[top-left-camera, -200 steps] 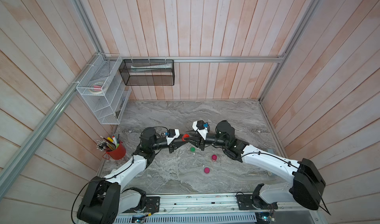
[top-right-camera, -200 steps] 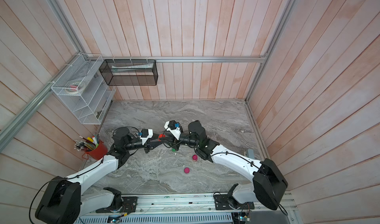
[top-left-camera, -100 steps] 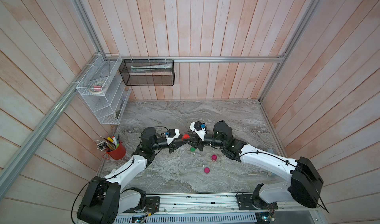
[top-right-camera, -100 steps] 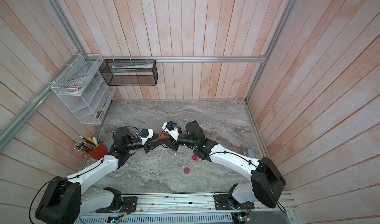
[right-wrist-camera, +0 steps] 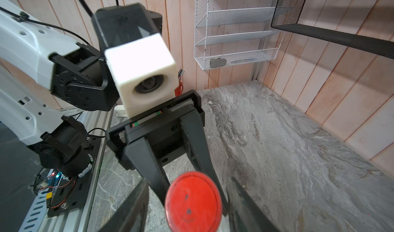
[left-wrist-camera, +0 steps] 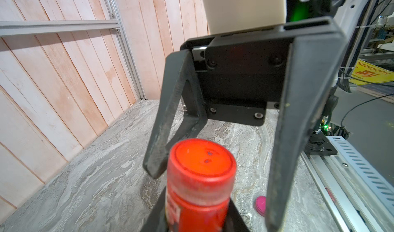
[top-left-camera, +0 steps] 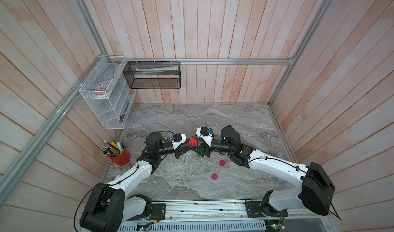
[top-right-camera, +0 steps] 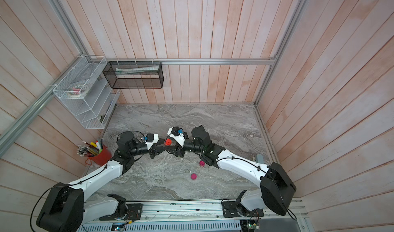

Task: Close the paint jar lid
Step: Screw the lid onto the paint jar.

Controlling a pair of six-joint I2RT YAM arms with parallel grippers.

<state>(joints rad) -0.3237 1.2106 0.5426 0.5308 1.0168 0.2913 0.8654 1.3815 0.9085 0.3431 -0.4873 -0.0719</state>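
Red jar (left-wrist-camera: 200, 177) clamped in left hand (right-wrist-camera: 185, 173), right hand (left-wrist-camera: 213, 190) agape, pink jar (top-left-camera: 222, 163) near.

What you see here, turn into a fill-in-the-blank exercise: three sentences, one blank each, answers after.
The left gripper is shut on a paint jar whose lid is ___.
The right gripper has its jaws ___, one finger on each side of that lid.
The two small round items lying on the table are ___.
Missing words: red; open; pink.
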